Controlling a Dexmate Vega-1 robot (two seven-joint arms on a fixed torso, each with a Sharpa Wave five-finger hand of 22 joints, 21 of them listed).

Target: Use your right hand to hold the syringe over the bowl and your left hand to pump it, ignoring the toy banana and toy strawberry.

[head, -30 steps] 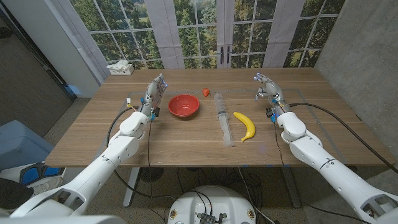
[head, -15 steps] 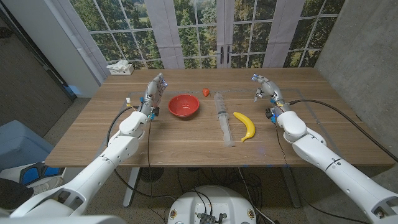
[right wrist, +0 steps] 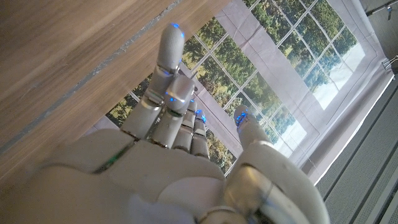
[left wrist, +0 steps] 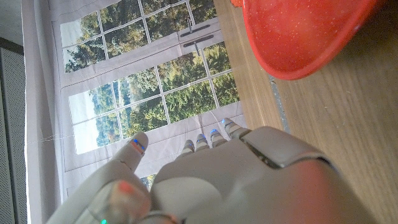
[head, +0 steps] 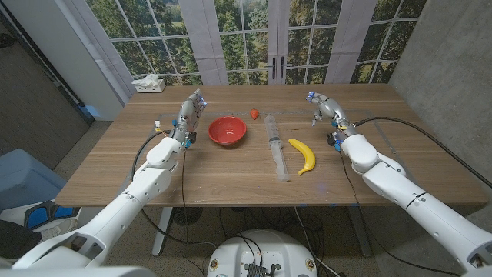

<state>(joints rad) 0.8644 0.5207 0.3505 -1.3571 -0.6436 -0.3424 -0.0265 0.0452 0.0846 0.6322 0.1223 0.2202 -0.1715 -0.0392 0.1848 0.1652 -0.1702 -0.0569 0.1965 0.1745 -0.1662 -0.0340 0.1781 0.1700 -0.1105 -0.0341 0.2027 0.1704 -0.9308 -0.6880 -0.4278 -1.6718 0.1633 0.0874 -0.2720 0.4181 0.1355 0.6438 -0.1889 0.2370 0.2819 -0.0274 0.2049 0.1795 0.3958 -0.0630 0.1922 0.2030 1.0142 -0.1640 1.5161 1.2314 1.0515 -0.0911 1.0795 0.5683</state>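
Syringe (head: 275, 146) flat on table (head: 231, 173), mid-table, long axis near-to-far, slightly tilted. Red bowl (head: 227, 130) just left of it, toy strawberry (head: 254, 114) at far end between them, toy banana (head: 303, 155) just right, close alongside but apart. Right hand (head: 324, 108) right of syringe past the banana, raised, fingers partly curled, holding nothing. Left hand (head: 191, 113) left of bowl, fingers apart, also empty. Right hand nearer to syringe; bowl sits between left hand and syringe. Likely next: right hand goes left over banana, comes down across the barrel without clipping the banana.
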